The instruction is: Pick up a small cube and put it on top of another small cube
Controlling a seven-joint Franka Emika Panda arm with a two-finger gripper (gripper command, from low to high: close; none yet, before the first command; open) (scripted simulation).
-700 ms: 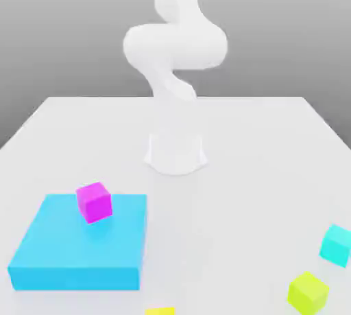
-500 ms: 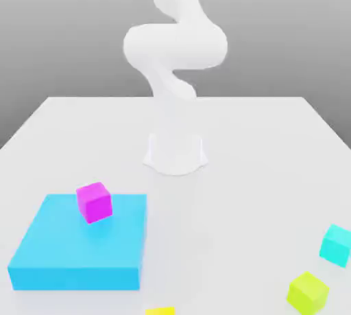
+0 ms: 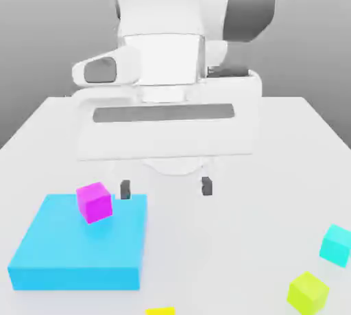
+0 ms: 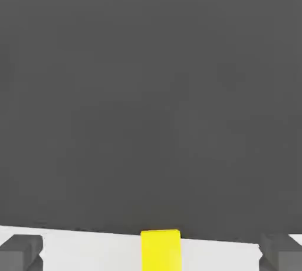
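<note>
A small bright yellow cube (image 3: 160,311) lies at the table's near edge, cut off by the exterior view's lower border. In the hand view the yellow cube (image 4: 160,250) sits on the white table midway between the two dark fingertips (image 4: 20,252), apart from both. My gripper (image 3: 165,187) hangs open over the middle of the table, its large white hand above it, and nothing is between its fingers. A magenta cube (image 3: 94,202) rests on a flat blue block (image 3: 79,248) at the exterior view's left.
At the exterior view's right lie a cyan cube (image 3: 336,243) and, nearer, a lime yellow-green cube (image 3: 308,292). The white table (image 3: 260,190) spreads around them, and the arm's base stands behind the hand.
The hand, unseen before, now hangs large in the exterior view with its fingers over the table's middle. None of the cubes has moved.
</note>
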